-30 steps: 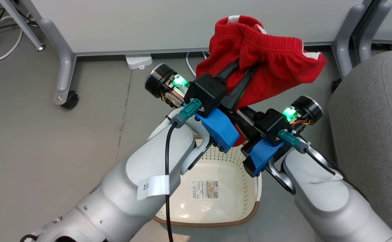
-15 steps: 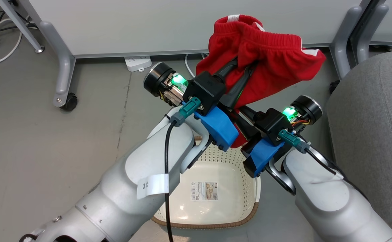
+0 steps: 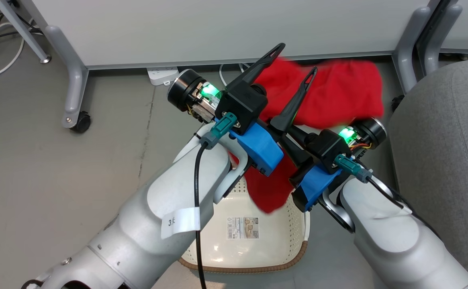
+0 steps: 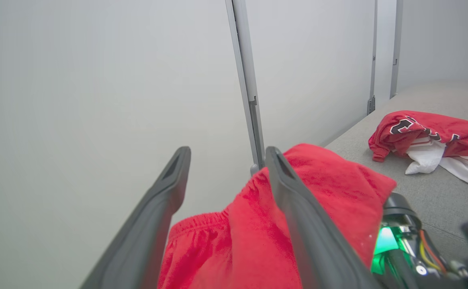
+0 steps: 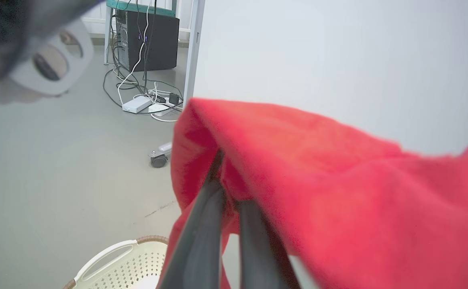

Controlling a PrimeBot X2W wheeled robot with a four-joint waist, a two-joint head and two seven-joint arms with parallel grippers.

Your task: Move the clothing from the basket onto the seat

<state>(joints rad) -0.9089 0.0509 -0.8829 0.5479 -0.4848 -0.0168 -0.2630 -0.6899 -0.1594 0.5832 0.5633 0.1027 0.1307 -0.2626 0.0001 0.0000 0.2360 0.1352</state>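
Note:
My left gripper (image 3: 294, 62) stands open above the floor, its two dark fingers spread with nothing between them; it shows wide apart in the left wrist view too (image 4: 227, 160). A plain red piece of clothing (image 3: 338, 96) hangs blurred just beyond and under it. My right gripper (image 5: 227, 188) is shut on that red cloth (image 5: 318, 180), which drapes over its fingers. One tail of the cloth dangles over the cream basket (image 3: 250, 249). A red jersey (image 4: 430, 132) with lettering lies on the grey seat (image 4: 430, 196). The seat (image 3: 450, 140) rises at the right.
Pale partition panels stand behind, on grey legs with a caster (image 3: 82, 120). A white power strip (image 3: 163, 73) and cables lie on the floor at the panel's foot. A dark computer tower (image 5: 149, 40) stands further back. My two forearms converge near the basket.
My left gripper has opened and let go of the red piece. The cloth has dropped off its fingers and sagged, now hanging from the right gripper with a tail down over the basket.

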